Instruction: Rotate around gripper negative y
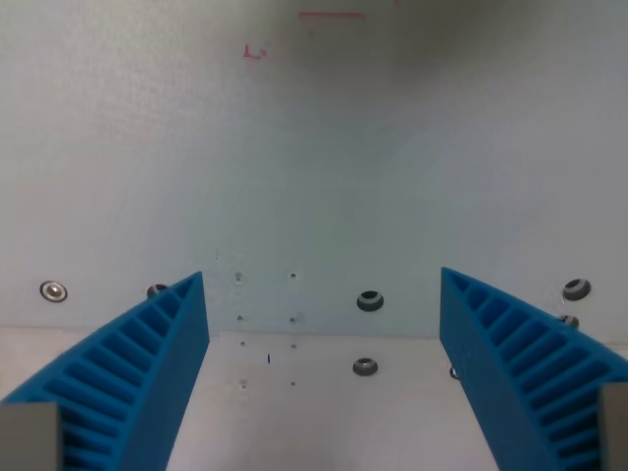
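Pincer (324,285) fingers fill the bottom corners of the wrist view. They are bright blue with ribs along their sides. One finger (137,378) comes up from the wrist view's left, and the other finger (525,368) comes up from the wrist view's right. The two tips are far apart, so the pincer is wide open. Nothing sits between the fingers.

Past the fingers is a pale, flat bench (324,177). It looks whitish blue. A thin line runs across it low down, where two pale plates seem to meet. Small round screws dot the bench. One screw (370,300) sits just above that line, and another screw (365,367) sits just below it. A shiny screw (53,290) is far over on the wrist view's left. One more screw (576,288) is on the wrist view's right, beside the right finger. Tiny holes (292,277) sit in rows near the middle.

Faint red marks (331,15) show at the top edge, too blurry to read. No boxes, cups or bowls show here.
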